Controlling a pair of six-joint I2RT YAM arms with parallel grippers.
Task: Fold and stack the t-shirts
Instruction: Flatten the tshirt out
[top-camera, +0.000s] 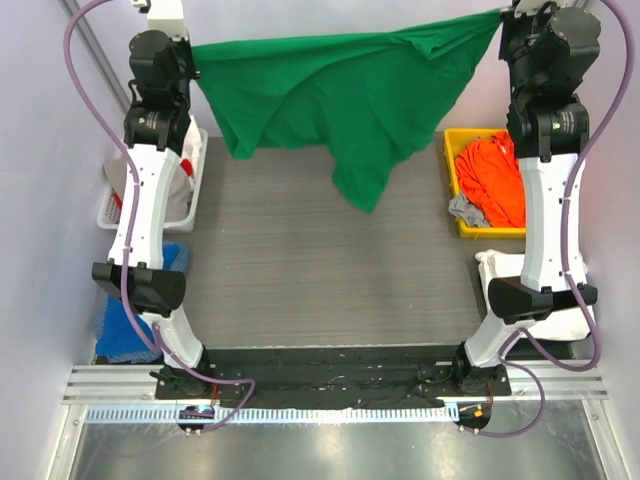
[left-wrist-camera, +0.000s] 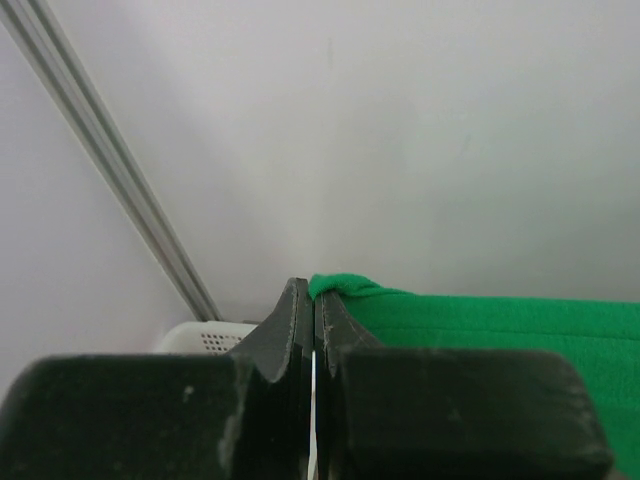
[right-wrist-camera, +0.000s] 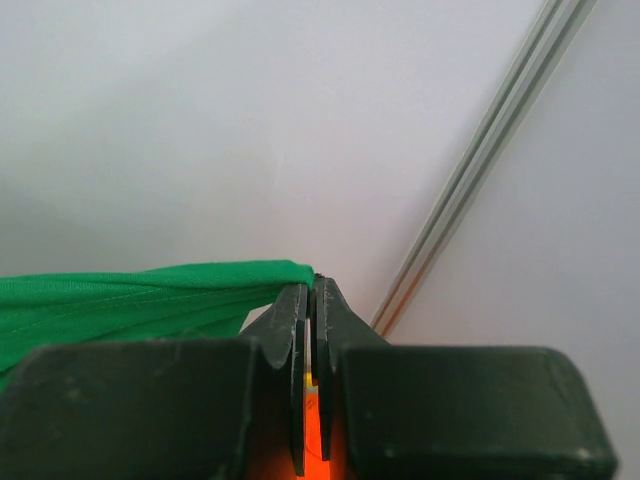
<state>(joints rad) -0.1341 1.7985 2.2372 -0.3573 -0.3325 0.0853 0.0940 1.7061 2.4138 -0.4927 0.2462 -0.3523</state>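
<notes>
The green t-shirt (top-camera: 340, 100) hangs in the air over the far end of the grey table (top-camera: 320, 290), stretched by its top edge between the two raised arms. Its body sags in loose folds, and one long tail droops lowest, right of the middle. The left gripper (top-camera: 194, 48) is clenched on the shirt's left corner. In the left wrist view its fingers (left-wrist-camera: 300, 320) are pressed together, with a small bunch of green cloth (left-wrist-camera: 345, 286) pinched at the tips (left-wrist-camera: 312, 292). The right gripper (top-camera: 500, 16) is likewise clamped on the right corner. The right wrist view shows its tips (right-wrist-camera: 310, 288) nipped tight on the hem of the green fabric (right-wrist-camera: 130, 300). The orange t-shirt (top-camera: 497, 180) lies crumpled in a yellow bin (top-camera: 448, 170) at the table's right edge, with a scrap of grey cloth (top-camera: 465, 210) at the bin's near end. A white t-shirt (top-camera: 492, 268) lies bunched just behind the right arm's lower link. At the left edge stands a white perforated basket (top-camera: 150, 224), and a blue cloth (top-camera: 120, 330) lies nearer the bases. Small pale marks on the arms' wrist housings are too small to read.
</notes>
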